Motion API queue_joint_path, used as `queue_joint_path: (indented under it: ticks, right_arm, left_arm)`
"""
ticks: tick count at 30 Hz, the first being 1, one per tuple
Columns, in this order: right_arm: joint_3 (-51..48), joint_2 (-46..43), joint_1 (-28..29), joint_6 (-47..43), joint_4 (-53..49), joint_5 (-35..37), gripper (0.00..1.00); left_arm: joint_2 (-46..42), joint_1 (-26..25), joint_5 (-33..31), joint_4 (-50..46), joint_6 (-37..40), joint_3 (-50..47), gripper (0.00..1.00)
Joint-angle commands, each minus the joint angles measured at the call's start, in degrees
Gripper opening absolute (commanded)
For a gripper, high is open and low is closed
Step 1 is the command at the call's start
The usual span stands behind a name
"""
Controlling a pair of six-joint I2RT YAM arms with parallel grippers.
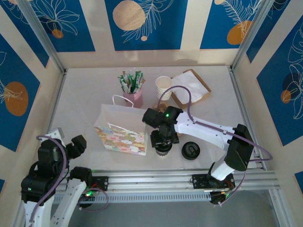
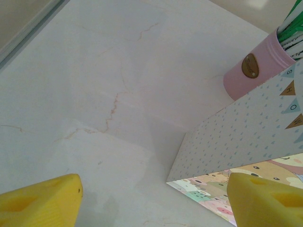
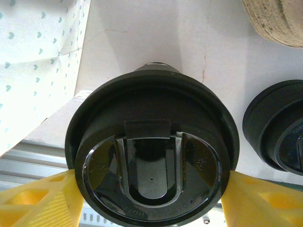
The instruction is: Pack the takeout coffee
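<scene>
Lid rim is hiding the tips of the right jaws in the right wrist view. Their yellow fingers (image 3: 33,201) are standing on either side of the takeout coffee (image 3: 151,156), close against its black lid, and I cannot tell whether they are pinching the cup or merely flanking it. The lid is also covering the cup's cream wall.

From above, the coffee is standing on the surface (image 1: 80,109), with the right arm's wrist overhanging most of it. It is sitting just beside the near right corner of the paper bag (image 1: 120,137), between the bag and a loose black lid (image 1: 191,150). The frame edge is cutting off a pale, rough round thing (image 3: 274,19), and what it is cannot be made out. The bag's mouth is showing open, with part of its pale inside in view.

The left jaws are standing spread wide with nothing between their fingers (image 2: 42,203), over bare surface left of the bag.

A pink cup (image 1: 136,98) is holding green and white sticks (image 1: 130,81). A stack of cream cups (image 1: 164,87) is sitting right of it, and a brown tray (image 1: 204,85) is holding white napkins (image 1: 189,86).
</scene>
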Motion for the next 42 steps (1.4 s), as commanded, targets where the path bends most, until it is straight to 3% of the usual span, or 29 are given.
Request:
queue_joint_path:
  ticks: [1, 23, 31, 42]
  right_arm:
    - [-2.0, 1.6, 0.6, 0.4, -2.0, -0.4, 0.72]
    - [-6.2, 7.4, 1.0, 2.0, -6.0, 2.9, 0.67]
    - [-8.2, 1.8, -1.3, 3.3, 0.9, -4.4, 0.66]
    - [-5.6, -0.3, -1.7, 4.0, -2.4, -0.9, 0.67]
  left_arm:
    - [-0.5, -0.3, -0.8, -0.1, 0.4, -0.5, 0.80]
    - [-0.4, -0.3, -0.8, 0.2, 0.3, -0.9, 0.80]
    - [-0.5, -0.3, -0.8, 0.1, 0.3, -0.9, 0.80]
    - [-0.4, -0.3, -0.1, -0.1, 0.5, -0.5, 0.80]
